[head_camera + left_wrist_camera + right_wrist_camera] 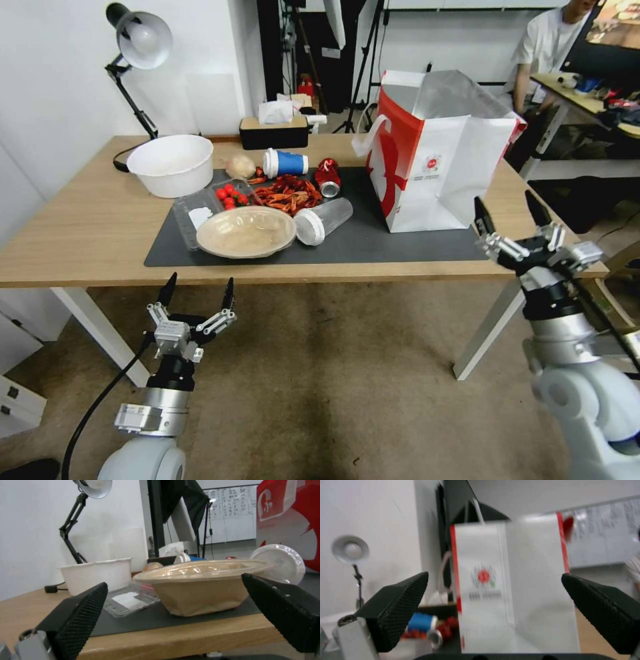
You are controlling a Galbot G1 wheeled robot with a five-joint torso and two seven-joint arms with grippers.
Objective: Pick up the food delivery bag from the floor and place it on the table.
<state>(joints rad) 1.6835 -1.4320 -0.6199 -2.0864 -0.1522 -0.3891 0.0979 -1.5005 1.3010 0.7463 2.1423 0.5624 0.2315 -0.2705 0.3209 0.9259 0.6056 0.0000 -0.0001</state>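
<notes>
The food delivery bag (437, 157), white with red side panels and foil lining, stands upright on the right part of the table (87, 230), half on the dark mat (393, 240). My right gripper (512, 208) hangs open in front of the bag near the table's front right edge, apart from it; the right wrist view looks at the bag (513, 587) between spread fingers (396, 607). Below the table's front edge on the left, my left gripper (198, 288) is open over the bare floor (333, 387), facing a lidded tan bowl (200, 587).
On the mat lie a tan lidded bowl (245, 232), a clear cup (323, 220), a red can (327, 176), a blue-sleeved cup (285, 163), red food scraps (288, 193) and a plastic tray (200, 213). A white tub (171, 165), desk lamp (137, 47) and tissue box (274, 130) stand behind.
</notes>
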